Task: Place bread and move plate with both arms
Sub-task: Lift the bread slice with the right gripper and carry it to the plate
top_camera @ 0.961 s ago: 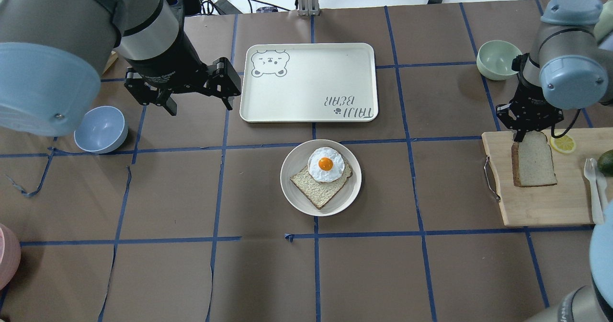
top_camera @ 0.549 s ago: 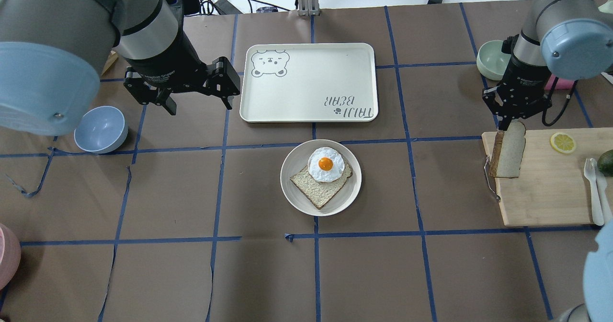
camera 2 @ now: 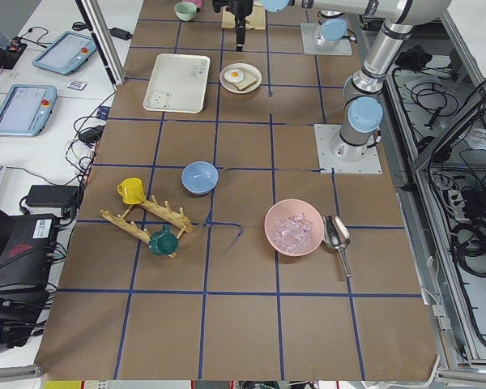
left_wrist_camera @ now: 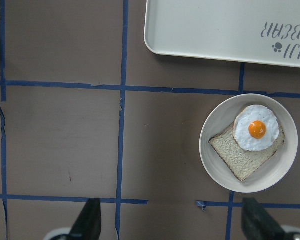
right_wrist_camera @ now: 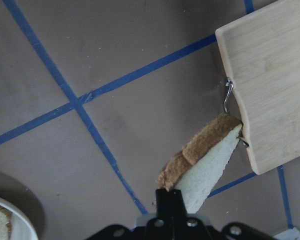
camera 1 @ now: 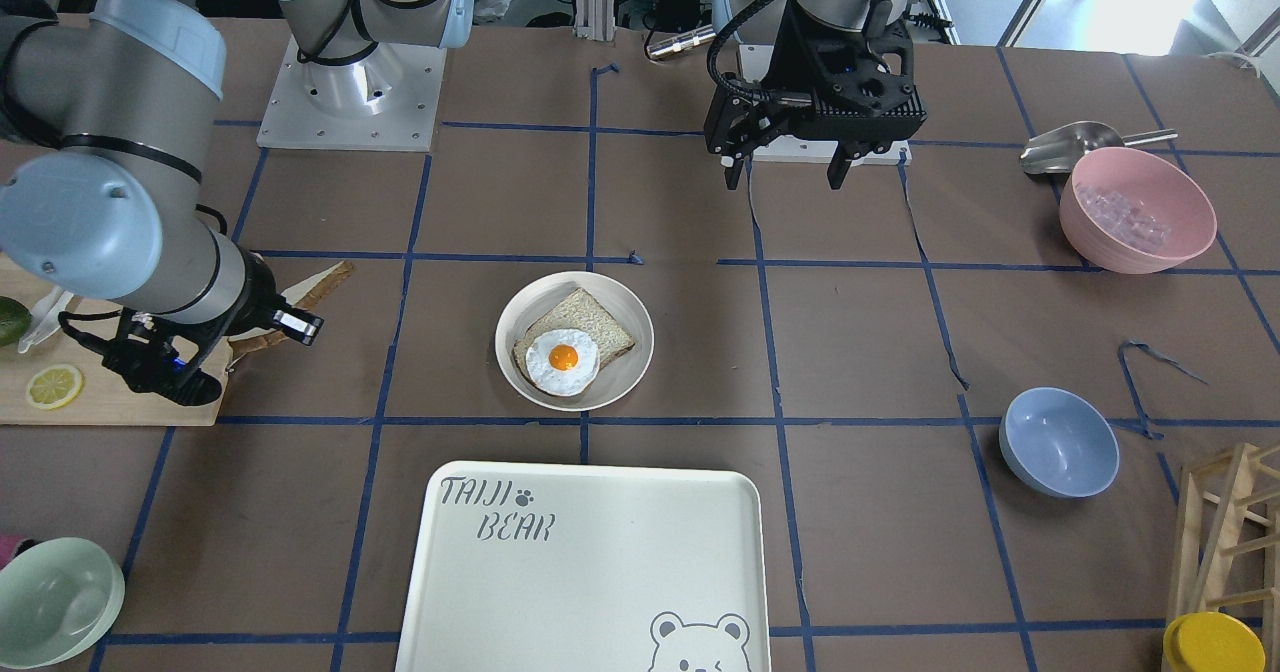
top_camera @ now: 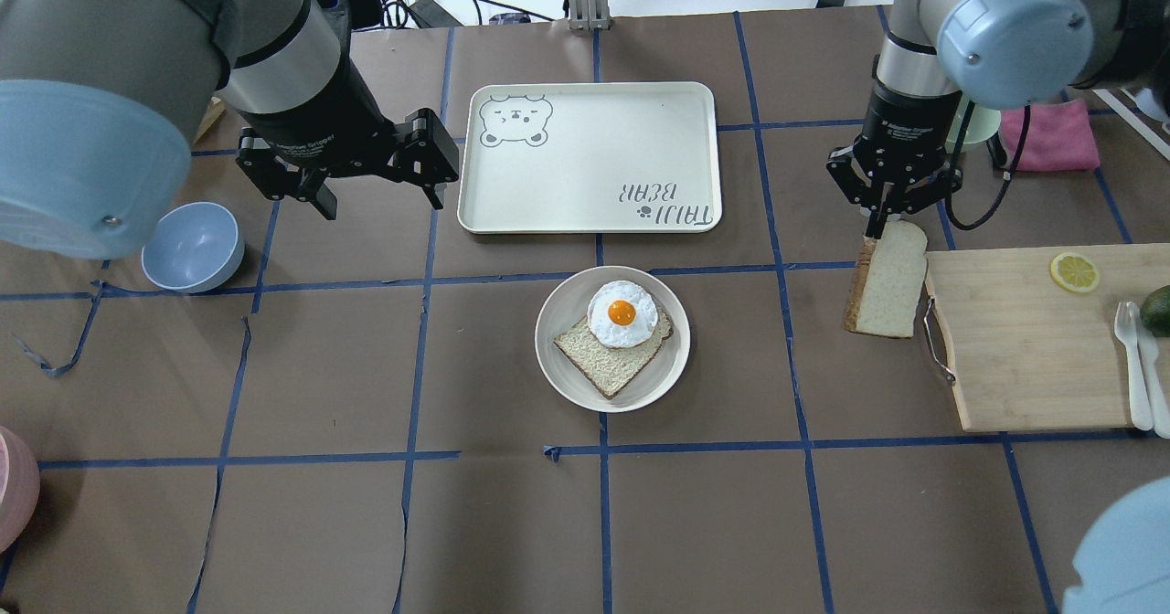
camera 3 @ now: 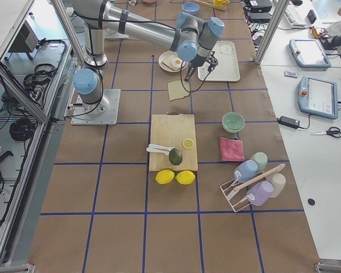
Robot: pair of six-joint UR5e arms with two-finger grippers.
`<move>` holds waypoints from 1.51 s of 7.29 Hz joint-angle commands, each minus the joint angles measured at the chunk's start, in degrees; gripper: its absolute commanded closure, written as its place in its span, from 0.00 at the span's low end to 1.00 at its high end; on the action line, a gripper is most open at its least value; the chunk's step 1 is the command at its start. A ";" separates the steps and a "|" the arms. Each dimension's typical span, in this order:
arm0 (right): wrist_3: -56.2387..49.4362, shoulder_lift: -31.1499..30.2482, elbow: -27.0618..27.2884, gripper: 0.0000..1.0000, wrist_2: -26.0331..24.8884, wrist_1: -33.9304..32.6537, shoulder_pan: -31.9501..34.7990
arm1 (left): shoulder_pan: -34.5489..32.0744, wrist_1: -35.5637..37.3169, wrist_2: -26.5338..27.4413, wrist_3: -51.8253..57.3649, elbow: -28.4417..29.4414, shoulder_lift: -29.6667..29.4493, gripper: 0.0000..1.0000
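Fingers of the black right gripper are clamped on the top edge of the squarish, brown-crusted slice of pale sandwich bread. The slice hangs from them on edge, its long axis running straight down from the grip. Its pale face is turned toward the wooden cutting board and its crusted side faces the round white shallow plate. The slice hangs over the brown paper table cover just beside the board's wire-handled end, between board and plate and apart from the plate.

The plate sits mid-table, near the long edge of the white rectangular bear-printed tray. It holds a darker wholemeal slice with a fried egg on top.

The black left gripper has its fingers spread wide around nothing, high above the table on the plate's side.
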 commanded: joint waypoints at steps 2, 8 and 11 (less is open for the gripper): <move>19.35 -0.04 -1.02 1.00 10.55 0.66 8.98 | -0.03 -0.02 0.00 0.00 -0.07 0.00 0.00; 38.74 5.84 -1.02 1.00 19.08 -9.17 15.50 | -0.03 -0.03 0.00 0.00 0.02 0.00 0.00; 38.31 8.04 -0.94 1.00 23.36 -9.36 15.50 | 0.06 -0.03 0.00 0.00 -0.07 0.09 0.00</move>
